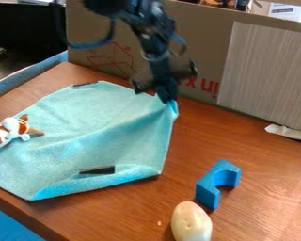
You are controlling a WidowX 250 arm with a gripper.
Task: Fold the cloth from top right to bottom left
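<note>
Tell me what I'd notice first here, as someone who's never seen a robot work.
Probably the black gripper near the top centre, pinching a lifted corner of the big turquoise cloth that spreads over the left of the wooden table. Next, a little brown-and-white plush toy on the cloth's left side. Then a bright blue arch-shaped block at lower right, with a pale, potato-like object close by.

Wood-grained bench (266, 188); brown cardboard (206, 42) with red markings (209, 88) upright at twelve o'clock; pale ribbed panel (266, 75) at two; dark area (24, 28) between ten and eleven.
</note>
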